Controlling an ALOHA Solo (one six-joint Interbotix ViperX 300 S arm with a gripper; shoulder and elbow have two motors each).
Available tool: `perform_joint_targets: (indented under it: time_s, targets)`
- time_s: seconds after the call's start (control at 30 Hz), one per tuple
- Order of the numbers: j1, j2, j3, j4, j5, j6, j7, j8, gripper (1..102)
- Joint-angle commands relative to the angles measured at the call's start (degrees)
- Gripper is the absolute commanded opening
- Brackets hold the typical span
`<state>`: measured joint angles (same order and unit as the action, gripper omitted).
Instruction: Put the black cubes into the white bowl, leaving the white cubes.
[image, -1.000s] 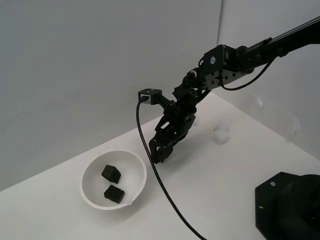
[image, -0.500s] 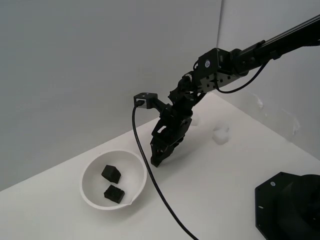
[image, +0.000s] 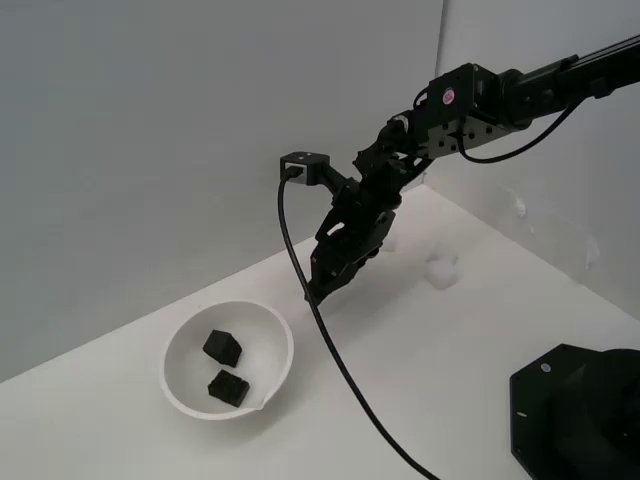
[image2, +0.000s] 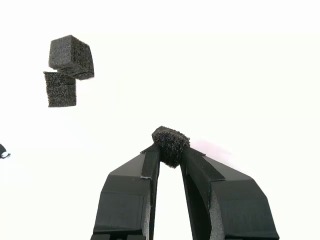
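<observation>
My gripper (image2: 170, 150) is shut on a black cube (image2: 171, 143), pinched between its two fingertips. In the exterior view the gripper (image: 320, 290) hangs in the air, above the table and to the exterior view's right of the white bowl (image: 273, 335). Two black cubes (image: 222, 347) (image: 228, 387) lie inside the bowl; the wrist view shows them too, touching each other (image2: 71, 56) (image2: 60, 89). A white cube (image: 441, 268) rests faintly on the table further back, with another (image: 386, 240) partly behind the arm.
The black robot base (image: 578, 415) fills the exterior view's lower right corner. A black cable (image: 340, 370) trails from the wrist camera (image: 302, 166) down across the table. A grey wall stands close behind the table.
The gripper has risen and drawn slightly back to the exterior view's right, still holding the black cube. The two cubes in the bowl have not moved.
</observation>
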<state>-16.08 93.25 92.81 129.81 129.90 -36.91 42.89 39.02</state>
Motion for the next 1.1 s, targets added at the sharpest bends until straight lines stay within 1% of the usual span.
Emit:
perform_joint_targets:
  time_s: [0.0,0.13,0.27,0.4,0.5,0.7,0.87,1.07]
  targets:
    - [0.4,3.6,4.0,0.1,-0.3,-0.7,0.5,0.7,2]
    - [1.5,6.1,6.6,0.1,-0.3,0.1,1.2,0.2,2]
    - [2.0,9.1,9.5,0.0,-0.4,0.2,2.0,-0.1,2]
    - [1.9,12.7,13.2,-0.1,-0.5,0.2,2.0,-1.1,2]
    - [1.0,15.4,15.7,-0.2,-0.6,0.2,2.5,-2.4,2]
    - [-4.0,19.1,19.3,-1.9,-2.4,0.0,2.8,-5.4,2]
    - [-9.5,19.2,19.5,-4.3,-4.7,-0.1,2.6,-8.2,2]
    - [-14.8,17.8,18.1,-6.3,-6.7,-0.4,1.7,-9.9,2]
